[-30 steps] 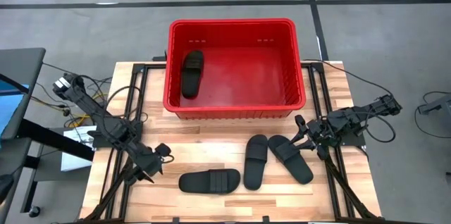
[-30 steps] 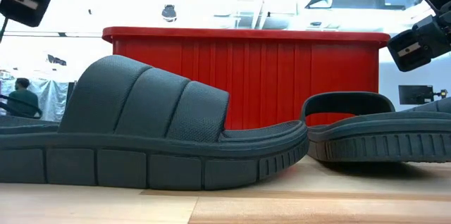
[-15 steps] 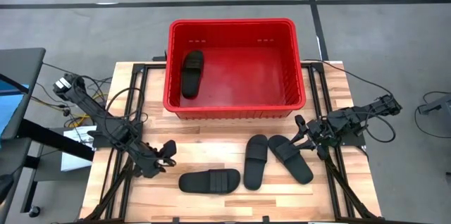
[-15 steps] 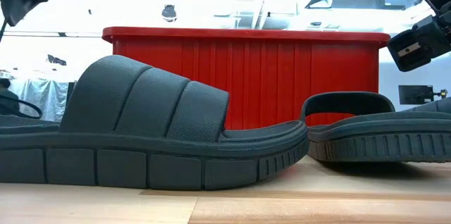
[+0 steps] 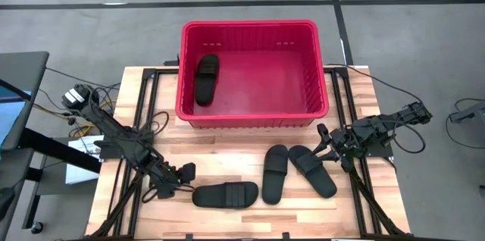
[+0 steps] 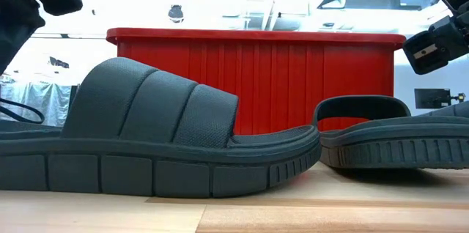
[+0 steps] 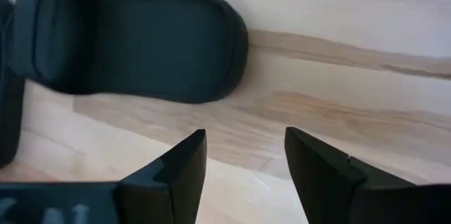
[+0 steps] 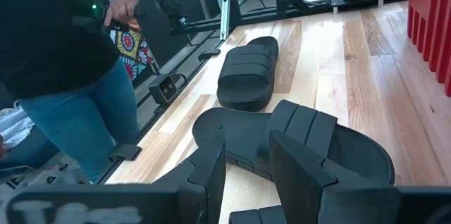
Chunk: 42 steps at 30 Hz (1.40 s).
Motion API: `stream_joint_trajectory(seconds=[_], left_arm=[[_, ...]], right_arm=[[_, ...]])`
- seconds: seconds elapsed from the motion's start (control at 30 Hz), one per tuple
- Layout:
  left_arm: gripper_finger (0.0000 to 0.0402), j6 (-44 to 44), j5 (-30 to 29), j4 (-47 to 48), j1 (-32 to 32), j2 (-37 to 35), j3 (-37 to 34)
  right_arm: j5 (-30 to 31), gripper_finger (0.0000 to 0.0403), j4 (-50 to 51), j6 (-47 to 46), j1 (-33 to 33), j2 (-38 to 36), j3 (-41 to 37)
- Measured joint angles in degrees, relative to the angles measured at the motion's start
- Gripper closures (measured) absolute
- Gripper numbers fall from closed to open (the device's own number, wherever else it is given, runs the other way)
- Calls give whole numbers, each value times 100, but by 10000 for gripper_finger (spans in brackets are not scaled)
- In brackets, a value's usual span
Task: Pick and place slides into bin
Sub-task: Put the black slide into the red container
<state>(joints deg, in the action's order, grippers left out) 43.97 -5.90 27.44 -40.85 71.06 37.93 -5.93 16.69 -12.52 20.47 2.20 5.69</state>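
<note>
One black slide (image 5: 206,79) lies inside the red bin (image 5: 318,67) on its left side. Three more slides rest sole-down on the wooden table: one lying left-right near the front (image 5: 225,194), one (image 5: 274,174) and one (image 5: 311,170) right of it. My left gripper (image 5: 186,173) is open and empty, just left of and above the front slide's heel end (image 7: 134,44), which shows ahead of its fingers (image 7: 180,164). My right gripper (image 5: 324,141) is open and empty, waiting at the table's right, beside the rightmost slide (image 8: 310,143).
The bin's near wall (image 6: 256,79) stands behind the slides in the low view. Black frame rails (image 5: 148,112) run along both table sides. A person (image 8: 63,62) stands beyond the table in the right wrist view. Bare wood lies between bin and slides.
My left gripper has moved toward the table's right edge and a little toward the near edge, closing on the heel end of the front slide. Its fingers stay open. The slides and my right gripper have kept still.
</note>
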Motion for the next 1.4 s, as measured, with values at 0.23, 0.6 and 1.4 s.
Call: stream_joint_trajectory(seconds=[0.23, 0.6, 1.4], left_arm=[[217, 778, 1, -680, -177, 369, 0], [217, 1005, -105, -1136, -182, 512, 4], [217, 968, -642, -1740, -241, 1548, 4]], right_arm=[[0, 301, 0, 0, 2, 0, 0], [0, 301, 0, 0, 0, 0, 0], [0, 301, 0, 0, 0, 0, 0]])
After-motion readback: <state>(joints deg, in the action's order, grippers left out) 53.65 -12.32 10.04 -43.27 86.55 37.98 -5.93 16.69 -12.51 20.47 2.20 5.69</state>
